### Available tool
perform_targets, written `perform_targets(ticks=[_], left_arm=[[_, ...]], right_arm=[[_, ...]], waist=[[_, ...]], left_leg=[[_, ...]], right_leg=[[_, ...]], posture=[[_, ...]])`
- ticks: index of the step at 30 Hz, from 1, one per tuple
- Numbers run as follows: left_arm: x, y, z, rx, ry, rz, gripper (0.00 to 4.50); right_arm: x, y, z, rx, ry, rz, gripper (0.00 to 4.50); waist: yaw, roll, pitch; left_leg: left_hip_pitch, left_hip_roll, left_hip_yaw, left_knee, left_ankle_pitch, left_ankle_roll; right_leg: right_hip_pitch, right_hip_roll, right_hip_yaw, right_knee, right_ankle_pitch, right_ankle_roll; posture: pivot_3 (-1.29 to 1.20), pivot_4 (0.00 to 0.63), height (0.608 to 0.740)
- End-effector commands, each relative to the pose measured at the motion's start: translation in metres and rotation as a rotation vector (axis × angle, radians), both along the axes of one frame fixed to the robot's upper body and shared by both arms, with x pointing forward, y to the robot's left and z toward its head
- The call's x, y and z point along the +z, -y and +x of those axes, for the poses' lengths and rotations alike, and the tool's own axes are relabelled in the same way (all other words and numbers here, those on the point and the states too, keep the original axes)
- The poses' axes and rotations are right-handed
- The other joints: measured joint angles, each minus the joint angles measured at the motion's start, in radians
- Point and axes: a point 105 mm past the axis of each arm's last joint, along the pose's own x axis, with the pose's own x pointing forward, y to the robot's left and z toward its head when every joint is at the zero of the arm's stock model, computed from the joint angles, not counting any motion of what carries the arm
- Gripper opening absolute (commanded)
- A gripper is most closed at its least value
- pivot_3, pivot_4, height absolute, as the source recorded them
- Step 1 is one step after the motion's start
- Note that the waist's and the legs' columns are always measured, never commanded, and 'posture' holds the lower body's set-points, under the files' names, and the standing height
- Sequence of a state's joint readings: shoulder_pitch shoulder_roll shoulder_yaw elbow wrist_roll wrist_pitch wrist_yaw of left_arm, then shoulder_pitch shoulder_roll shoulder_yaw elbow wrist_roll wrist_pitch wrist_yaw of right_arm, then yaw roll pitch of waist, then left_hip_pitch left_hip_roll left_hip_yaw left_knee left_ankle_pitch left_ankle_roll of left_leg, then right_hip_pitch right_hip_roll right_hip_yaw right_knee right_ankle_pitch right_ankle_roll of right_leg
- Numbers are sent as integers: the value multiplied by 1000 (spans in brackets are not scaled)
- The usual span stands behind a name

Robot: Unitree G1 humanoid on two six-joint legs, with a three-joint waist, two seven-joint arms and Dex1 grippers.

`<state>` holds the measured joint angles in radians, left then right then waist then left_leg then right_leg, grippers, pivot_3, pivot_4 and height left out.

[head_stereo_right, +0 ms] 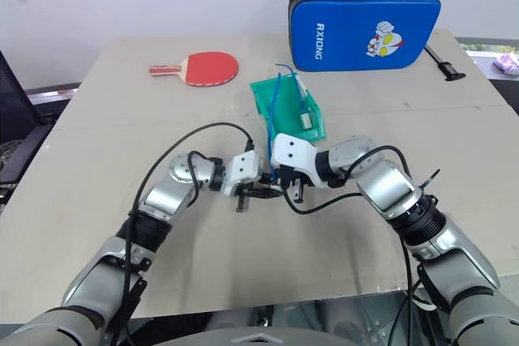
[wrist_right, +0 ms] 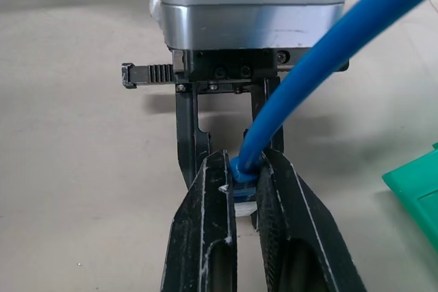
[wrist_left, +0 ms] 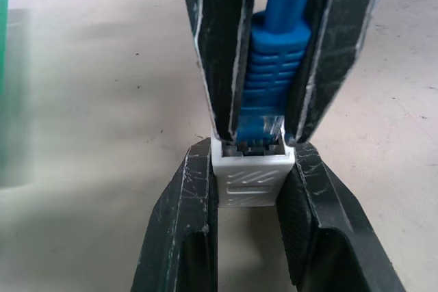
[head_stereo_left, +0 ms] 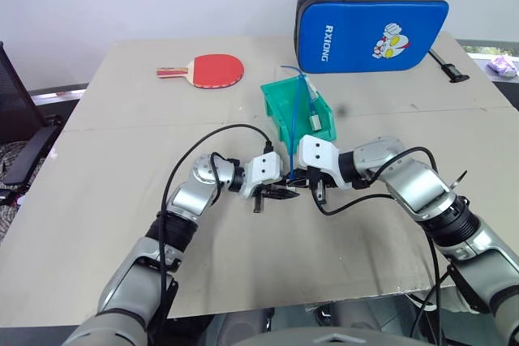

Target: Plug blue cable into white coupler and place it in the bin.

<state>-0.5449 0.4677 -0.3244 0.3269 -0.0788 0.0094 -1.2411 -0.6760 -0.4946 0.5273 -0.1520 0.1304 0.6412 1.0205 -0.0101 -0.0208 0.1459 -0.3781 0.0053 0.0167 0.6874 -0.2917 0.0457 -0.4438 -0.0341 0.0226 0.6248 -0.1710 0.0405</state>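
The left gripper (wrist_left: 250,189) clamps the white coupler (wrist_left: 251,177), socket facing the right gripper (wrist_right: 246,182), which is closed on the blue cable (wrist_left: 274,66) at its boot. They meet above the surface (head_stereo_left: 105,200), just before the green bin (head_stereo_left: 284,99); the cable's far end lies in the bin. The clear plug sits at the socket mouth, seemingly not fully home. To seat it well, keep plug and socket on one line, push straight in without twisting, and hold the coupler firmly against the thrust.

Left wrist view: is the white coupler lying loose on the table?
No, the left gripper clamps the white coupler between its two fingers, above the table.
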Motion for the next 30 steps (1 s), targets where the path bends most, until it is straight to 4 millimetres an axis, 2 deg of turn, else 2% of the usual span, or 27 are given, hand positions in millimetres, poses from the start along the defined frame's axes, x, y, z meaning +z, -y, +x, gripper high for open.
perform_targets(ticks=[1,2,4,6,9,10,13,16,18,23,25,27,30], left_arm=[[14,4,-5,31,-6,-87,1906],[16,1,-4,55,-6,-100,2201],[20,-9,-5,139,-12,-137,3322],[25,-28,-15,246,-38,-225,4167],[33,-48,-33,381,-38,-333,4167],[39,-51,-38,420,-34,-403,4167],[45,-63,-48,522,-32,-472,4167],[50,-66,-53,549,-18,-517,4167],[55,-67,-50,572,-11,-546,4167],[61,-70,-46,593,14,-583,4167],[61,-70,-48,602,29,-590,4232],[64,-70,-48,612,64,-603,4232],[69,-69,-52,625,86,-633,4232]], right_arm=[[-24,3,-6,-58,-167,39,0],[-18,3,-4,-74,-163,75,0],[-3,6,-2,-84,-135,161,0],[25,14,3,-142,-86,308,0],[62,27,4,-222,-75,473,0],[72,31,4,-235,-74,489,0],[95,41,8,-265,-68,491,0],[121,39,32,-307,-61,492,0],[126,36,49,-333,-49,452,0],[117,24,95,-370,-35,351,0],[107,20,113,-380,-26,290,791],[107,21,127,-420,-39,299,1627],[118,33,132,-429,-24,329,3115]], waist=[[-1,0,-1],[-2,0,-1],[-6,0,-1],[-9,0,0],[-16,3,3],[-14,4,4],[-3,4,5],[-4,4,5],[-5,4,5],[-7,4,4],[-10,4,5],[-12,4,5],[-6,4,5]], left_leg=[[0,0,0,0,0,0],[0,0,0,0,0,0],[-1,1,0,0,0,0],[-1,2,0,0,0,0],[-2,4,0,-2,0,0],[-3,4,0,-2,0,0],[-3,4,-2,-2,0,0],[-2,3,-1,-2,0,0],[-1,2,0,-1,0,-1],[-1,2,1,-2,0,-1],[-2,2,2,-2,0,-1],[-2,2,3,-4,0,-1],[-5,2,1,-5,0,-1]], right_leg=[[0,0,0,0,0,0],[0,0,0,0,0,0],[-1,0,0,0,0,0],[-2,1,0,1,0,0],[-4,0,0,1,0,0],[-5,0,0,1,0,0],[-5,-3,-3,1,0,0],[-3,-3,-3,0,-2,-4],[-3,-2,-2,1,-1,-5],[-3,0,-2,1,0,-7],[-4,0,-2,0,1,-5],[-5,0,-1,-1,2,-3],[-6,-1,-2,-3,2,-3]], posture=[[0,150,740],[0,150,740],[0,150,740],[0,150,740],[0,150,740],[0,150,740],[0,150,740],[0,150,740],[0,150,740],[0,150,740],[0,150,740],[0,150,740],[0,150,740]])
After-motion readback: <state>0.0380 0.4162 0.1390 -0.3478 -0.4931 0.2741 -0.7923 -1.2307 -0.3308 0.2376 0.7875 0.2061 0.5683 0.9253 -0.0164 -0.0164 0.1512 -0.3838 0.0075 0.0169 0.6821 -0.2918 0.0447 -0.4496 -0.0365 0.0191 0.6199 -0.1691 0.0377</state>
